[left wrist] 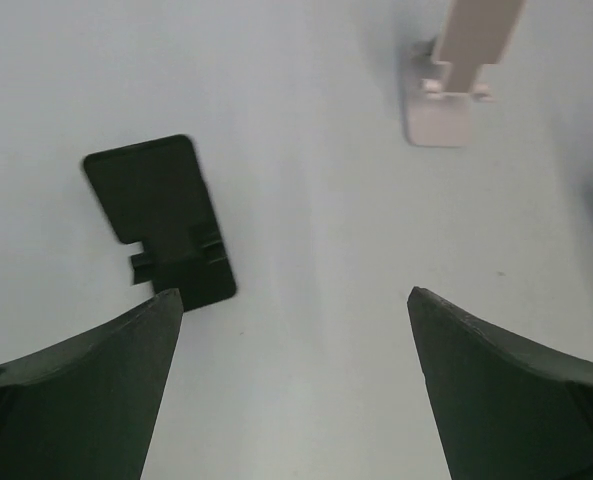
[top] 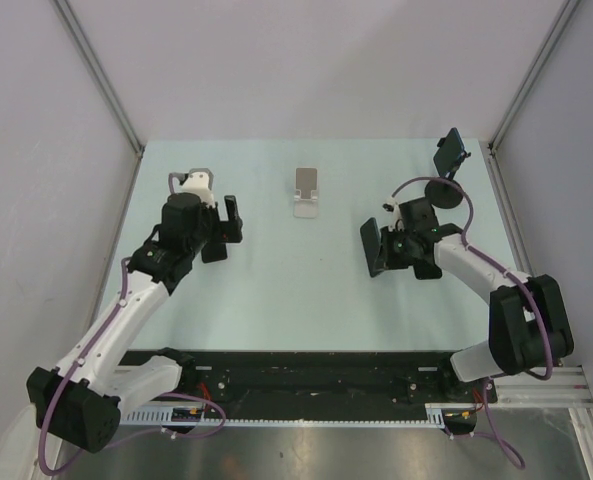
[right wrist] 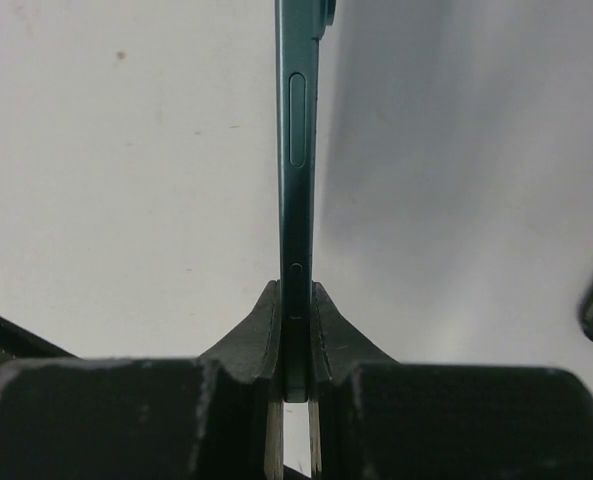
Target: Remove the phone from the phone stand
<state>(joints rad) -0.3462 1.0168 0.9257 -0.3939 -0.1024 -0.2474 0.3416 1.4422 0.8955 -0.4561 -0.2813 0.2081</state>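
Observation:
My right gripper (top: 384, 250) is shut on the dark green phone (top: 373, 247) and holds it above the table, right of centre. In the right wrist view the phone (right wrist: 298, 150) stands edge-on, clamped between the fingers of that gripper (right wrist: 296, 300). The silver phone stand (top: 307, 192) stands empty at the back centre, apart from the phone. It also shows in the left wrist view (left wrist: 454, 80). My left gripper (top: 224, 228) is open and empty over the left of the table, its jaws wide apart in its wrist view (left wrist: 294, 300).
A black stand with a round base (top: 446, 192) and a raised holder (top: 452, 150) stands at the back right. A flat black stand-like piece (left wrist: 161, 215) lies on the table by my left finger. Grey walls close in the table on three sides.

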